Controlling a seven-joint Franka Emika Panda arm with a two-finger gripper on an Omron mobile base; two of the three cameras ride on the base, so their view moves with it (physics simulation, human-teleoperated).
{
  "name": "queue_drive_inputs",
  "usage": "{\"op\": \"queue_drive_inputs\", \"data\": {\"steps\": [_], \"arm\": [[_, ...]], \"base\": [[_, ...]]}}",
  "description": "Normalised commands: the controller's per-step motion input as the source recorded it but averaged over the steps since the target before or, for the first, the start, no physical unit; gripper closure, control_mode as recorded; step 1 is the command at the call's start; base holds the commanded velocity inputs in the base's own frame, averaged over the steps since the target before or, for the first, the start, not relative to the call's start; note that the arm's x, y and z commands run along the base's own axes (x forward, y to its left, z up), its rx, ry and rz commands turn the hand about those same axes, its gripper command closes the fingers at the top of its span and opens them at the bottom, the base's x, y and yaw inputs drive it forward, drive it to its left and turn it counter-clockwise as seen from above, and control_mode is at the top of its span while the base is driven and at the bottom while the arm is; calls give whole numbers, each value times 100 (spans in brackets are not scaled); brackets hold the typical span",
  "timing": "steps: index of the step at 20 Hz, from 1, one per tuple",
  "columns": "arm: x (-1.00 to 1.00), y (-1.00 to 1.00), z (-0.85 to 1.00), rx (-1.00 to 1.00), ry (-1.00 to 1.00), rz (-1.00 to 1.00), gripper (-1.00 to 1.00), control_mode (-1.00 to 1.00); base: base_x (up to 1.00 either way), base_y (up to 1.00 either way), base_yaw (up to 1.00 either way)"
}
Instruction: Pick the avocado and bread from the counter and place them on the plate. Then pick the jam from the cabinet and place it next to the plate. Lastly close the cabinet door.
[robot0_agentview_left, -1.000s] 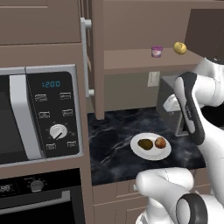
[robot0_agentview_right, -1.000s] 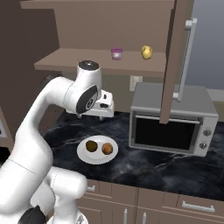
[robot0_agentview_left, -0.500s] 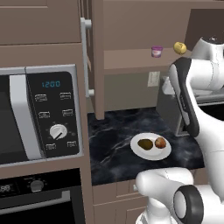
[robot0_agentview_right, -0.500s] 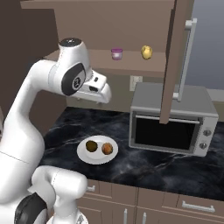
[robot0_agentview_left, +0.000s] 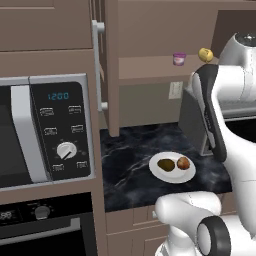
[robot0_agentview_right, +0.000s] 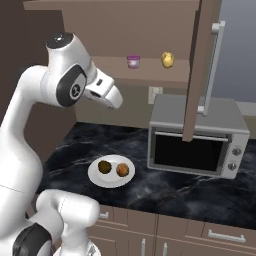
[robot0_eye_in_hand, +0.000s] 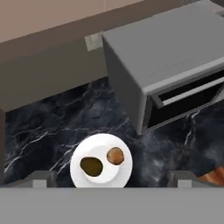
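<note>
Pink with a purple lid, the jam (robot0_agentview_left: 179, 59) stands upright on the cabinet (robot0_agentview_right: 150, 30) shelf, toward the shelf's front edge and near its middle, well apart from the yellow ball (robot0_agentview_right: 167, 59) further along the same shelf; judged a small, rigid, light jar, smooth-walled and likely slippery, best taken across its squat body below the lid, fingers level so it does not tip against the shelf edge. Avocado (robot0_eye_in_hand: 91, 166) and bread (robot0_eye_in_hand: 115, 155) already lie side by side on the plate (robot0_eye_in_hand: 85, 149), which sits on the counter (robot0_agentview_right: 165, 185) near its front edge, beside the grey oven (robot0_agentview_right: 200, 135); that part of the task appears complete. Arm raised high, elbow bent, the hand (robot0_agentview_right: 102, 90) held between the plate and the shelf level, its camera looking down on the plate and counter; the gripper (robot0_eye_in_hand: 112, 177) shows two finger tips (robot0_eye_in_hand: 38, 177) set far apart with nothing between them, so the claw stands wide and empty. Cabinet door (robot0_agentview_right: 197, 70) with its silver bar handle hangs swung out over the oven, not yet closed.
</note>
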Motion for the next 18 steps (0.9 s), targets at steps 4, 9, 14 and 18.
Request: {"op": "queue_drive_inputs", "data": {"steps": [4, 9, 14, 18], "arm": [[0, 0, 32, 0, -23, -16, -100, -100], [6, 6, 20, 0, -19, 0, -100, -100], [21, 3, 13, -2, -17, 0, -100, -100], [22, 1, 24, -9, -4, 0, -100, -100]], "base": [[0, 0, 0], [0, 0, 0], [0, 0, 0], [0, 0, 0]]}}
